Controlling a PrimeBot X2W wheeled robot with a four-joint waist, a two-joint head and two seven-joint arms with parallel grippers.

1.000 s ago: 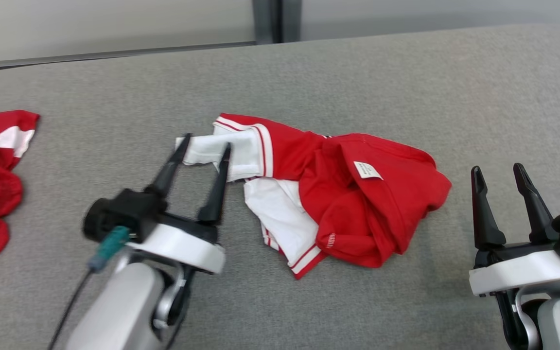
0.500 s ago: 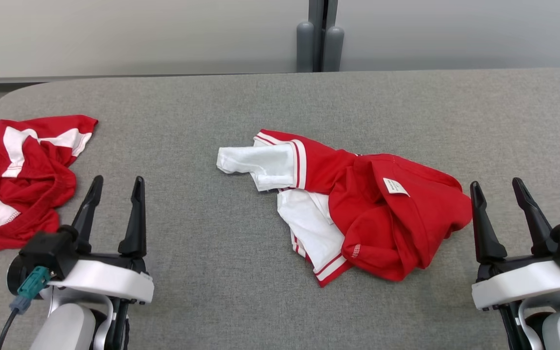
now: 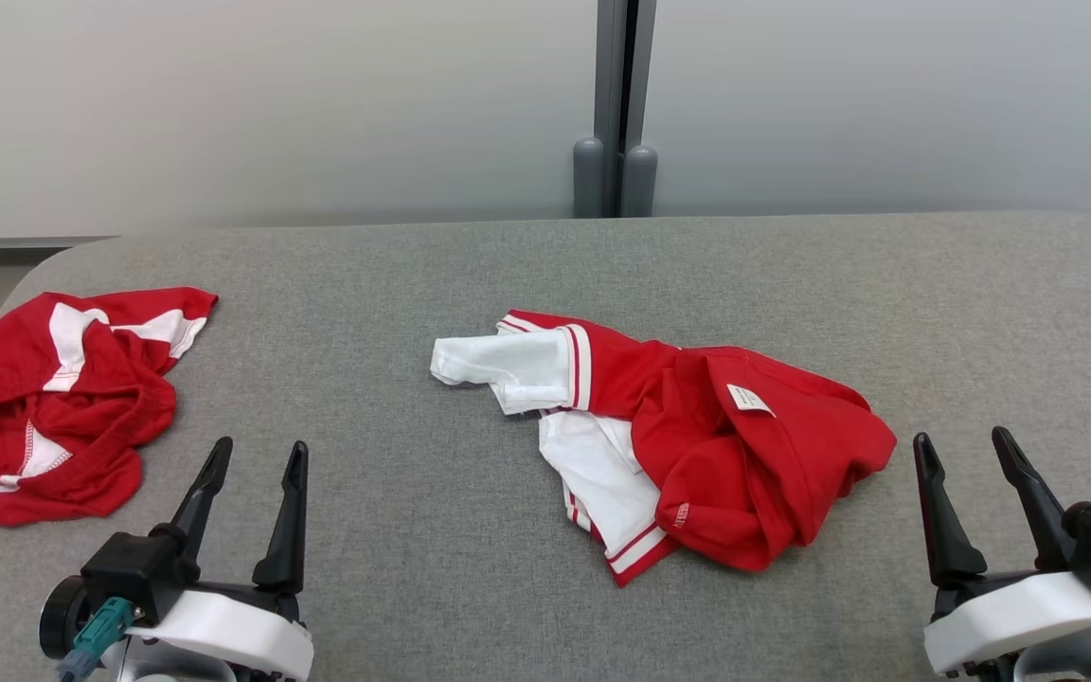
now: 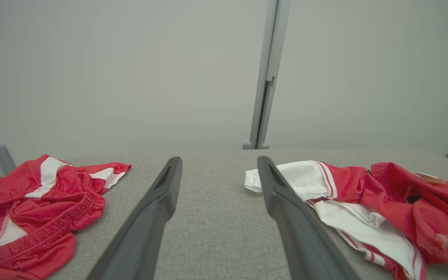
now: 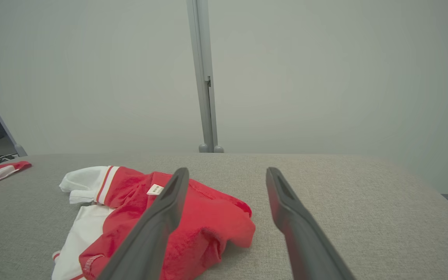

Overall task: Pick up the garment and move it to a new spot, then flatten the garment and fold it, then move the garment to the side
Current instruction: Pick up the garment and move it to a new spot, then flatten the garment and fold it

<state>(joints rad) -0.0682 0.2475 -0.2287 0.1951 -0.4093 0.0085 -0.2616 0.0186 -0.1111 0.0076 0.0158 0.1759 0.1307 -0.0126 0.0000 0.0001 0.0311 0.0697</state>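
A crumpled red and white garment [image 3: 754, 455] lies in a heap at the middle of the grey padded table [image 3: 413, 540], a white sleeve pointing left and a small label on top. My left gripper [image 3: 259, 445] hovers open at the lower left, well clear of it, nothing between its fingers. My right gripper [image 3: 960, 438] stands open at the lower right, just past the heap's right end. In the left wrist view the garment [image 4: 364, 190] lies right of the left gripper [image 4: 219, 159]. In the right wrist view the garment [image 5: 204, 214] lies left of and below the right gripper [image 5: 227, 170].
A second red and white garment [image 3: 53, 398] lies bunched at the table's left end, also seen in the left wrist view [image 4: 41, 202]. A pale wall with a grey post [image 3: 614, 142] rises behind the table's far edge. Bare grey table lies between the two heaps.
My left gripper, open around the garment's white sleeve a second ago, has drawn back to the lower left with nothing in it. The head camera has tilted up. The right gripper has shifted a little.
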